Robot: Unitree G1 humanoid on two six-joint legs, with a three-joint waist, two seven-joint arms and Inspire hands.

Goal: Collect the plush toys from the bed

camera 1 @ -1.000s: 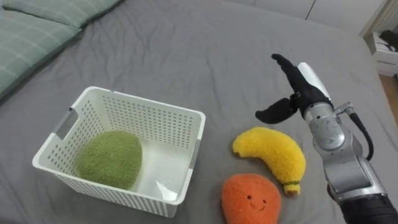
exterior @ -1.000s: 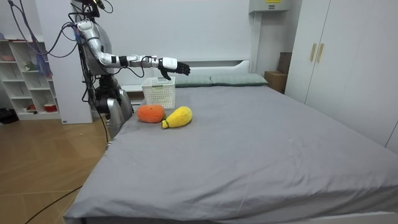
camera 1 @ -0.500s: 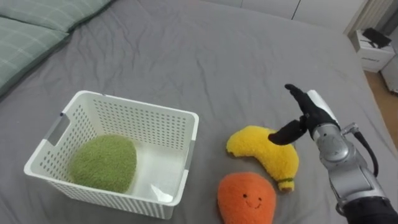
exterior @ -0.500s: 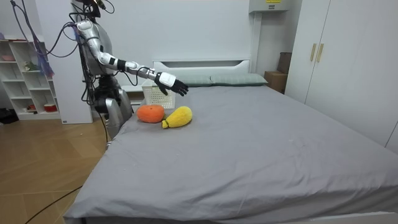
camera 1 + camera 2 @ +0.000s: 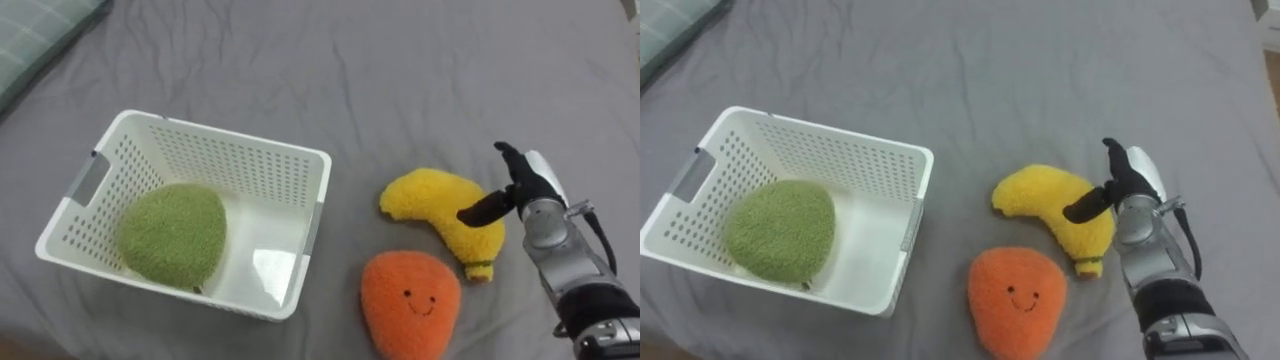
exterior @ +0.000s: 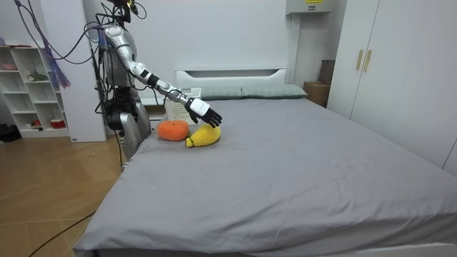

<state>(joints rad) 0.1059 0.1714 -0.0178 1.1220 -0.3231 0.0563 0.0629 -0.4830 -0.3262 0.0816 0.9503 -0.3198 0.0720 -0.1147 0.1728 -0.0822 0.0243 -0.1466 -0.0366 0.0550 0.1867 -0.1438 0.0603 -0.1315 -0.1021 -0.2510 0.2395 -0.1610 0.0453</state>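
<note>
Right hand point(image 5: 524, 186): reaches in from the right edge of the bed point(image 5: 400, 70), fingers straight and pointing far, thumb spread out to the left. It holds nothing.
Yellow banana toy point(image 5: 438, 205): lies on the sheet just left of that hand. The thumb tip overlaps its right flank in the eye views, but it does not touch the plush. In the room view the hand hangs just above the toy.
Banana's long axis: a curve from the thick end at the far left to the small stem end at the near right, bending under the thumb.
Direction that matters: the toy's bulk lies left of the palm and slightly nearer. The gap between thumb and fingers faces the outer side of the curve, about across the long axis.
Judgement for the grasp: the hand probably needs to drop and move a little left before it closes across the middle of the curve. Closing where it is now could catch only the edge.
Orange toy point(image 5: 410, 302): sits near and left of the banana, close to its stem end but apart from it, and farther from the hand.
White basket point(image 5: 230, 137): stands well to the left of both loose toys, its long side running left to right.
Green toy point(image 5: 172, 235): already lies in the basket's left half, and the right half is bare.
Progress: one toy is in the basket, two are on the bed, and the banana looks like the next pick.
</note>
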